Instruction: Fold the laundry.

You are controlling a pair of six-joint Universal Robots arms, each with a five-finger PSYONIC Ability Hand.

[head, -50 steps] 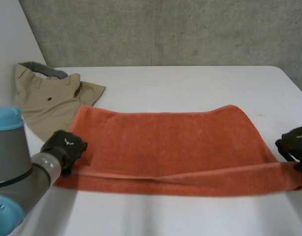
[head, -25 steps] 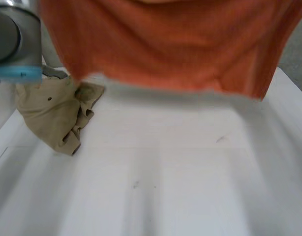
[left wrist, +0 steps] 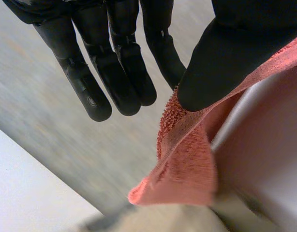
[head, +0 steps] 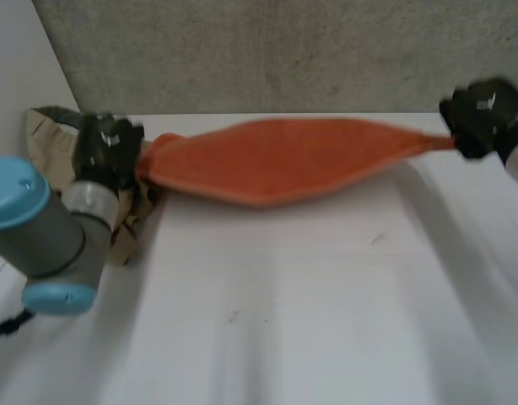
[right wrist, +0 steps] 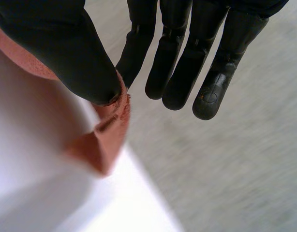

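Observation:
An orange towel (head: 284, 160) hangs stretched between my two hands above the far part of the white table (head: 284, 321), sagging in the middle. My left hand (head: 107, 148) pinches the towel's left end; in the left wrist view the thumb (left wrist: 221, 58) presses the orange towel (left wrist: 182, 159) against a finger. My right hand (head: 482, 114) pinches the right end at the far right; in the right wrist view its thumb (right wrist: 71, 53) clamps the orange towel's corner (right wrist: 107, 135) against the fingers (right wrist: 187, 63).
A crumpled beige garment (head: 56, 152) with a grey waistband lies at the table's far left, partly behind my left arm (head: 52, 240). A grey concrete wall (head: 267, 51) stands behind the table.
The towel lay flat with a hand at each front corner. It was then swung up high in front of the camera and now hangs low and taut over the far edge.

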